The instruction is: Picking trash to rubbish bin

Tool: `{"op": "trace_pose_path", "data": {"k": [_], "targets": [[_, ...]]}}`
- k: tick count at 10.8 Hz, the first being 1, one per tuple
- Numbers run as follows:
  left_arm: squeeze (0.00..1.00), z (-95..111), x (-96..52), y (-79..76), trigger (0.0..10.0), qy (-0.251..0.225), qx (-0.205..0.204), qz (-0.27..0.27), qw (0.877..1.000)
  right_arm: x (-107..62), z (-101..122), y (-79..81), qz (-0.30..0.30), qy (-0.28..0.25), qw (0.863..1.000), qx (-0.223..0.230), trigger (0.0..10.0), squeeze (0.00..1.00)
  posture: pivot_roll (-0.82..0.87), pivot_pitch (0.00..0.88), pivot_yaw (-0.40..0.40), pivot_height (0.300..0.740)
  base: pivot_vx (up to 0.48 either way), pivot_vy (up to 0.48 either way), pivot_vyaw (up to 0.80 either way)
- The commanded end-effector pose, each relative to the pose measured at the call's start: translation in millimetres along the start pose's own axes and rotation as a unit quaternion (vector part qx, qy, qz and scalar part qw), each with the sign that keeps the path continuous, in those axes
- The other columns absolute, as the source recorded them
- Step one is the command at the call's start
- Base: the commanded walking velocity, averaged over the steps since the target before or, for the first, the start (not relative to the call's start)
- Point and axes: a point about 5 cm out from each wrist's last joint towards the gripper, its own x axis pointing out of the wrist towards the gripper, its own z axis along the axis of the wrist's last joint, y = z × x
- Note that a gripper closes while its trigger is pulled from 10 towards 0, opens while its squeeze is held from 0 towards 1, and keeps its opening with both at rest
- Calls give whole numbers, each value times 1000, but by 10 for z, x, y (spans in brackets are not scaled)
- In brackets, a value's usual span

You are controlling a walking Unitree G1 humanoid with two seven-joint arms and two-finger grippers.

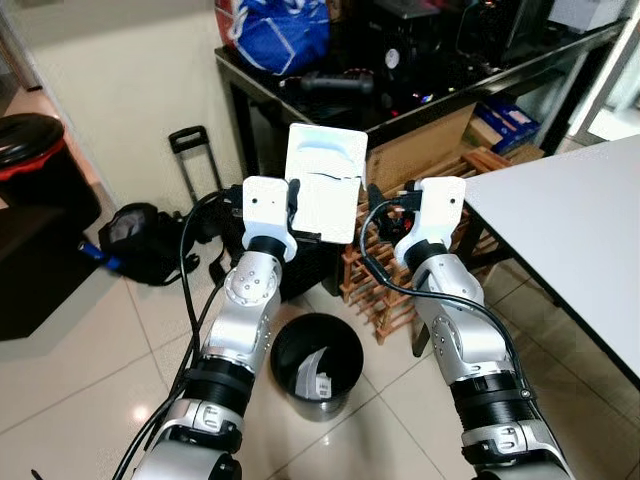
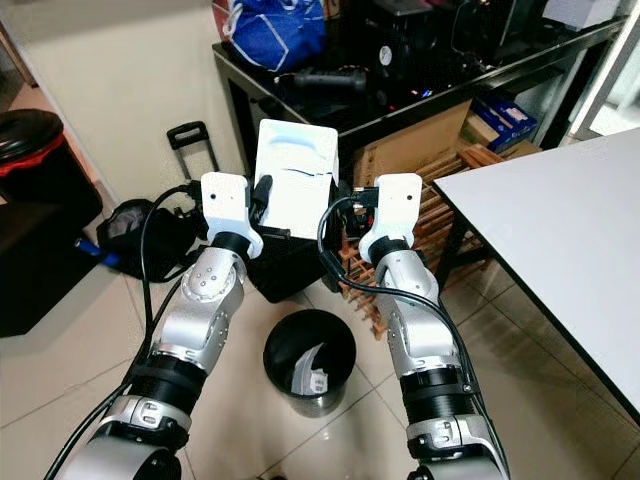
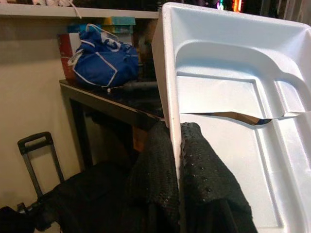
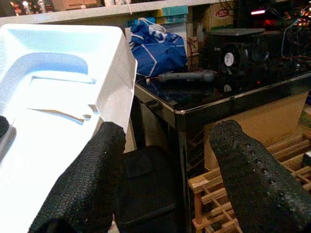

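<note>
White foam tray: moulded, with a crack running across its middle, held upright in the air, above and slightly behind the rubbish bin. Bin is black, round, open-topped, standing on the tiled floor between the two forearms; some pale scraps lie inside it.

Left gripper: both black fingers pressed onto the tray's near edge, one on each face, pinching it. Left wrist view confirms the edge runs straight between the two pads.

Right gripper: fingers spread wide, nothing between them. One finger sits just beside the tray's other edge; whether it touches cannot be told. The other finger stands well apart from the tray.

Surroundings, relative to the bin:
- Behind it, a black bag or case on the floor, directly under the tray.
- Behind and to the right, a wooden rack and a cardboard box under a dark glass-topped table.
- On that table: a blue bag, a dark handheld tool, black electronics with a fan.
- Right of the bin, a white table, its edge close to the right forearm.
- Left of the bin, a dark backpack and a trolley handle against the wall; farther left, a second black bin with a red liner.
</note>
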Motion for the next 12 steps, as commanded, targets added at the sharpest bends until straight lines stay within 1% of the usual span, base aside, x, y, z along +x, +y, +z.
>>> {"op": "trace_pose_path", "data": {"k": [1, 11, 12], "targets": [[0, 18, 29, 21, 10000, 1, 7, 5, 1000, 4, -6, 13, 6, 4, 1000, -1, 10000, 0, -9, 66, 90, 740, 461, 0, 0], [0, 13, 30, 6, 10000, 2, 9, 5, 1000, 5, -7, 18, 12, 6, 1000, -2, 10000, 0, -11, 65, 86, 740, 467, 0, 0], [0, 12, 29, 7, 10000, 1, 4, 6, 1000, 4, -8, 20, 12, 6, 1000, -2, 10000, 0, -11, 65, 86, 740, 262, 0, 0]]}}
